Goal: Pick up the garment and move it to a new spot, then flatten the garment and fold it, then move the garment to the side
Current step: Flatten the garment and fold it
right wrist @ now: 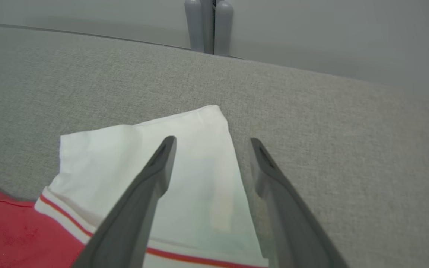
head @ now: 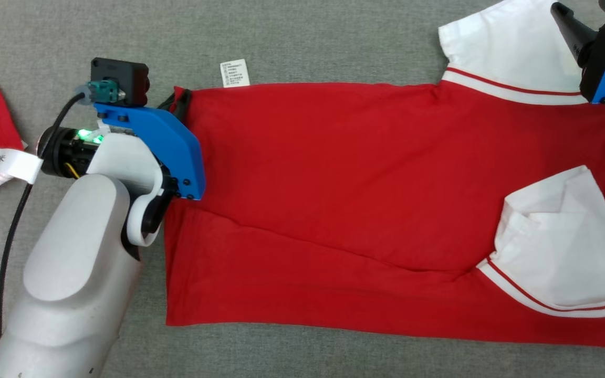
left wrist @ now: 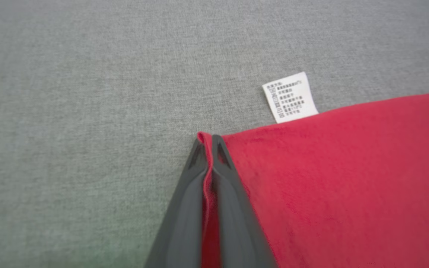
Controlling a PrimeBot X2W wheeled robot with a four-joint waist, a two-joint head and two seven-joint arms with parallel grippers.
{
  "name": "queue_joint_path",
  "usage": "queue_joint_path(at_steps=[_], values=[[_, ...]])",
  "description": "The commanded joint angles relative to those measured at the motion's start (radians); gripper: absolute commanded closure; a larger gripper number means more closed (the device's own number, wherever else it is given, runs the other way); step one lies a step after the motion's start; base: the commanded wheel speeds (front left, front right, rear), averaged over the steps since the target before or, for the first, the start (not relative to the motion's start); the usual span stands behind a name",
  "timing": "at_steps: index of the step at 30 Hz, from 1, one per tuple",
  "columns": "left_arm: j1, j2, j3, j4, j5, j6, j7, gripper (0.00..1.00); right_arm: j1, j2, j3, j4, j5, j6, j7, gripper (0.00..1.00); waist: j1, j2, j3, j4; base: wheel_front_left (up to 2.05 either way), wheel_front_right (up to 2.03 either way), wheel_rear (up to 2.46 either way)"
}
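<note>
While the left end effector (left wrist: pixel 207 149) pinches the garment (head: pixel 334 173) by a hem corner, the right end effector (right wrist: pixel 212 140) hangs spread over a white sleeve (right wrist: pixel 125 156).
The red garment lies nearly flat across the grey surface (head: pixel 281 31), with its pinched corner close to the little white label (left wrist: pixel 290 97). I think a fold is starting. To do it well, the right one should come down and pinch the sleeve edge. Then both should lift together and keep the cloth tight, so no new wrinkles form.
</note>
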Motion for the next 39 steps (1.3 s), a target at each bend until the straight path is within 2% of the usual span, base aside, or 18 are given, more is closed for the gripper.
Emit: queue_joint_path(at_steps=[1,6,13,14,15,16,17,19,24,27,35,39], values=[[0.01,-0.013,-0.012,0.001,-0.003,-0.009,-0.01,1.0,-0.033,-0.003,-0.013,0.04,-0.026,0.0,0.004,0.0,0.0,-0.0001,0.024,0.035,0.0,0.0,0.0],[-0.012,-0.05,-0.039,-0.022,0.004,-0.03,-0.053,1.0,-0.095,-0.025,-0.053,0.159,-0.11,0.0,0.012,0.0,0.0,-0.0001,0.054,0.095,0.0,0.0,0.0],[-0.022,-0.088,-0.068,-0.043,-0.004,-0.048,-0.085,1.0,-0.148,-0.047,-0.08,0.239,-0.159,0.0,0.0,0.0,0.0,-0.0001,0.086,0.137,0.0,0.0,0.0],[-0.02,-0.089,-0.071,-0.042,-0.006,-0.047,-0.086,1.0,-0.148,-0.047,-0.076,0.248,-0.161,0.0,0.006,0.04,0.0,-0.0001,0.087,0.139,0.0,0.0,0.0],[-0.02,-0.089,-0.071,-0.042,-0.005,-0.048,-0.089,1.0,-0.146,-0.047,-0.067,0.254,-0.162,0.0,0.012,0.56,0.0,-0.0001,0.088,0.139,0.0,0.0,0.0],[-0.019,-0.089,-0.071,-0.041,-0.006,-0.048,-0.093,1.0,-0.145,-0.045,-0.06,0.257,-0.158,0.0,0.015,0.87,0.0,-0.0001,0.087,0.139,0.0,0.0,0.0],[-0.017,-0.088,-0.07,-0.04,-0.008,-0.048,-0.094,1.0,-0.146,-0.043,-0.052,0.259,-0.149,0.0,0.022,1.0,0.0,-0.0001,0.087,0.138,0.0,0.0,0.0],[-0.015,-0.083,-0.061,-0.039,-0.006,-0.041,-0.11,1.0,-0.148,-0.043,-0.048,0.254,-0.136,0.0,0.015,1.0,0.0,-0.0001,0.084,0.13,0.0,0.0,0.0],[-0.015,-0.067,-0.015,-0.031,0.002,-0.019,-0.221,1.0,-0.142,-0.032,-0.073,0.204,-0.081,0.0,-0.095,1.0,0.0,-0.0001,0.057,0.103,0.0,0.0,0.0],[0.005,-0.064,0.002,-0.008,-0.01,-0.029,-0.28,1.0,-0.108,-0.03,-0.077,0.182,-0.022,0.0,-0.142,1.0,0.0,-0.0001,0.025,0.084,0.0,0.0,0.0],[0.08,-0.034,0.008,0.026,-0.026,-0.093,-0.431,1.0,0.071,-0.051,-0.033,0.005,0.161,0.0,-0.143,1.0,0.0,-0.0001,-0.059,0.035,0.0,0.0,0.0],[0.125,0.013,-0.034,0.032,-0.014,-0.137,-0.501,1.0,0.22,-0.061,-0.046,-0.134,0.238,0.0,-0.104,1.0,0.0,-0.0001,-0.099,0.004,0.0,0.0,0.0]])
